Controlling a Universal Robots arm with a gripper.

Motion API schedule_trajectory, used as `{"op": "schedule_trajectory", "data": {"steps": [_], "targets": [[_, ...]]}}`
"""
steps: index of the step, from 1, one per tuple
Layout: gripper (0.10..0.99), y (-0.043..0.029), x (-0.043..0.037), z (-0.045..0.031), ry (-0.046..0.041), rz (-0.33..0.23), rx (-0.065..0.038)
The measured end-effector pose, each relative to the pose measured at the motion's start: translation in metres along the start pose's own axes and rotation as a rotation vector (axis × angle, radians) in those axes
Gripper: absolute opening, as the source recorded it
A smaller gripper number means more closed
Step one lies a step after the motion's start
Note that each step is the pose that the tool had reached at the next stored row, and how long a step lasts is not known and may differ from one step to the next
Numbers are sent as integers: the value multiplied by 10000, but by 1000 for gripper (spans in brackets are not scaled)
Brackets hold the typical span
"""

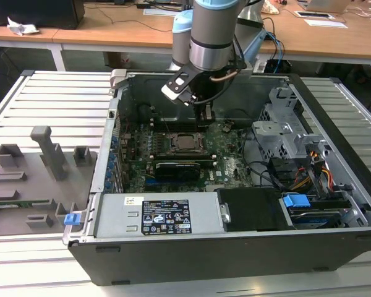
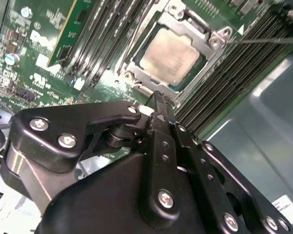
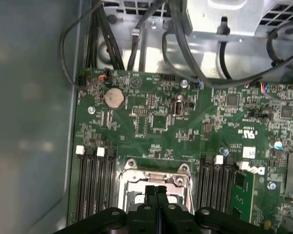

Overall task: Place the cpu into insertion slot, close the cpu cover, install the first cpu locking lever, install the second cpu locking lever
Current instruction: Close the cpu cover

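Surface: a slatted metal table (image 1: 49, 105) carries an open PC case (image 1: 204, 253) lying on its side. Wooden desks (image 1: 111, 31) stand behind it in the room. The insertion slot (image 2: 188, 80) is approx. in the middle of the green motherboard (image 1: 232, 154), so I place the rest from it.

The cpu (image 2: 170, 54) sits inside the slot, pale face up. The cpu cover (image 2: 193, 25) lies flat around it, w/ the chip showing through the window. Whether the levers are locked, I cannot tell. The gripper (image 1: 205, 114) hangs just beside the slot, on the side of the case's far wall. Its fingers are pressed together and hold nothing. Touching the slot rim or not: cannot tell.

The exterior view gives a grey power supply box (image 1: 161, 213) on the camera side of the slot, a metal drive cage (image 1: 284, 130) to the exterior view's right of it, and a grey fixture block (image 1: 25, 179) well to the exterior view's left, outside the case. The second wrist view gives the chip face from near. The first wrist view gives a coin battery (image 3: 114, 97) and black cables (image 3: 185, 39) beyond the slot, plus memory slots (image 3: 95, 180) on both sides of it.
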State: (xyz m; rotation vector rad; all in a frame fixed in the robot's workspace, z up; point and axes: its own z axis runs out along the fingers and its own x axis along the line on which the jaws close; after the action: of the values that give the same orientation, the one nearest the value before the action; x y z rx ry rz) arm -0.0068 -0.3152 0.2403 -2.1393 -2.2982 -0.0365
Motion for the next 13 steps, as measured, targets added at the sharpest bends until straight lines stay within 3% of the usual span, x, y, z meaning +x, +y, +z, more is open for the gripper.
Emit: {"op": "schedule_trajectory", "data": {"steps": [4, 8, 13], "targets": [[106, -30, -1, 103, 1, -1, 24], [106, -158, 9, 124, 3, 1, 23], [106, -199, 1, 194, 3, 0, 24]]}}
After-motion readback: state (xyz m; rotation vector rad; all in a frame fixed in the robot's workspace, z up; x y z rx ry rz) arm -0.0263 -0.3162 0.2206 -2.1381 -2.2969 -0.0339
